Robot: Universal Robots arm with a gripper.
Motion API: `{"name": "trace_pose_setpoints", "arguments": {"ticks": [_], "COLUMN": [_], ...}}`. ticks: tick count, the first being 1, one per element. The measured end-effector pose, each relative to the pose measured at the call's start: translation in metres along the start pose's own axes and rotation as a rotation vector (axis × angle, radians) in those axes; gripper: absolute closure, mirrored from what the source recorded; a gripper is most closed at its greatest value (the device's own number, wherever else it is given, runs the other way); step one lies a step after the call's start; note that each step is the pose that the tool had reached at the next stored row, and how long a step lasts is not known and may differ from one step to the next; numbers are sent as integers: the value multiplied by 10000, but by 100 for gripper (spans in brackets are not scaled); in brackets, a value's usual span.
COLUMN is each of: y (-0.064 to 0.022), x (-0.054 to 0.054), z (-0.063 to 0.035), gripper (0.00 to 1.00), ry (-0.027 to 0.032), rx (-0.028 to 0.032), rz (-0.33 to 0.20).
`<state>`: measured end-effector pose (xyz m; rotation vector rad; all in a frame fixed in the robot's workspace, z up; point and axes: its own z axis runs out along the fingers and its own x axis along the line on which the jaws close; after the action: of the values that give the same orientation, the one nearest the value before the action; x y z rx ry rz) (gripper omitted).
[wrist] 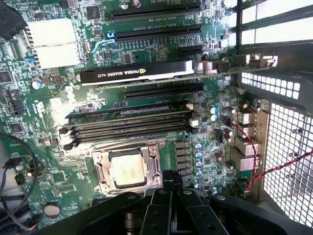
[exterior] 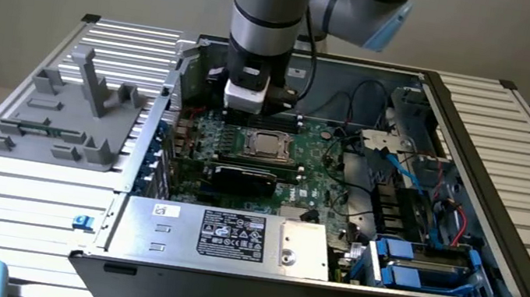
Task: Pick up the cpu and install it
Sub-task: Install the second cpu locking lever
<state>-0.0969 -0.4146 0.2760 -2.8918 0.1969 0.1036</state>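
In the exterior view the cpu [exterior: 267,144] is seen seated flat in its socket [exterior: 270,130] below the gripper [exterior: 250,107], and in the wrist view the cpu [wrist: 128,169], judged light, stiff, slick-topped and fragile, best taken by its thin edges, is left untouched beside the empty, pressed-together gripper [wrist: 171,192].

An open computer case [exterior: 464,225] lies on a slatted worktop [exterior: 16,194], with a plastic fixture [exterior: 70,119] on the worktop at the exterior view's left. Inside the case, the cpu [exterior: 267,145] sits in its socket [wrist: 100,169] on the motherboard [exterior: 319,176]. The gripper [exterior: 248,99] hangs just behind the socket.
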Motion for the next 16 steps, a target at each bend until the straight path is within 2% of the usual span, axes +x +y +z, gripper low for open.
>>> {"name": "trace_pose_setpoints", "arguments": {"ticks": [1,5,12,13,16], "y": [-25,-126,-262,-278,-320], "x": [-4,-18,-35,-34,-18], "z": [-1,-2,25,24,20], "gripper": [89,89,89,89,89], "ry": [32,164,572,613,705], "rx": [-98,-425,-1185,-1274,-1490], "rz": [1,-1,-29,-31,-34]}}
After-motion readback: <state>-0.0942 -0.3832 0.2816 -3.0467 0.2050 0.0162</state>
